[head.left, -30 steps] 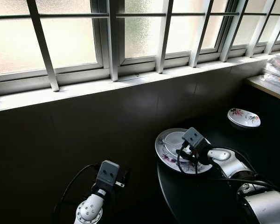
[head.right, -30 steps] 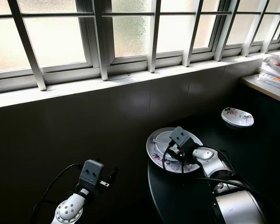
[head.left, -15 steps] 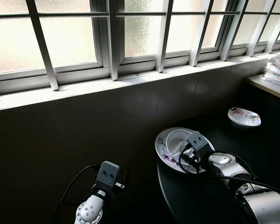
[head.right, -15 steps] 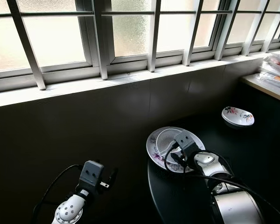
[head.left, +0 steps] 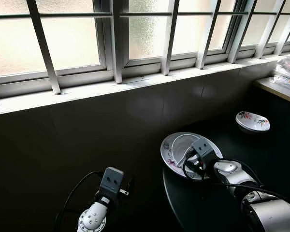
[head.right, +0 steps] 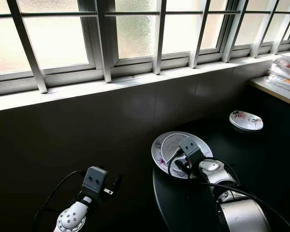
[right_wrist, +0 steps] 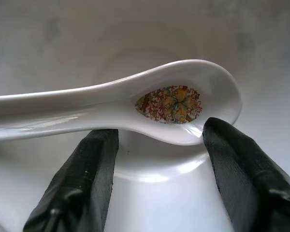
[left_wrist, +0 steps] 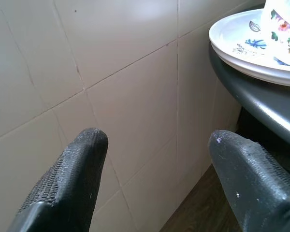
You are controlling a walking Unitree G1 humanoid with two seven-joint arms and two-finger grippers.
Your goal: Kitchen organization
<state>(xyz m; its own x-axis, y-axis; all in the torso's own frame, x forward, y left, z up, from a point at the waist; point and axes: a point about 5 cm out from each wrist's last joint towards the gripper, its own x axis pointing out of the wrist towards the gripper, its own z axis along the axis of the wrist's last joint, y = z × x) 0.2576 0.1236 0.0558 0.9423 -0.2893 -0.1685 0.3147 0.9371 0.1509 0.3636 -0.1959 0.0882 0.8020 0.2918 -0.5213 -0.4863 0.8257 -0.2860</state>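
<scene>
Right hand (right_wrist: 154,193) spread, fingertips at near side of spoon (right_wrist: 150,104) lying in bowl (head.left: 181,143) on plate (head.left: 170,155), table (head.left: 261,145) edge. Risk: glazed spoon slips when pinched, or bowl tips, plate skids off. Left hand (left_wrist: 154,169) spread, idle near tiled wall (left_wrist: 111,72).

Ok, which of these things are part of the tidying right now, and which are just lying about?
In the job:
- spoon, crosswise just ahead of the open fingers of the right gripper
- bowl under the spoon
- plate holding the bowl, on the round table

Just lying about:
- small flowered dish further back
- stacked packets on the counter
- left gripper, open, idle by the tiled wall
</scene>
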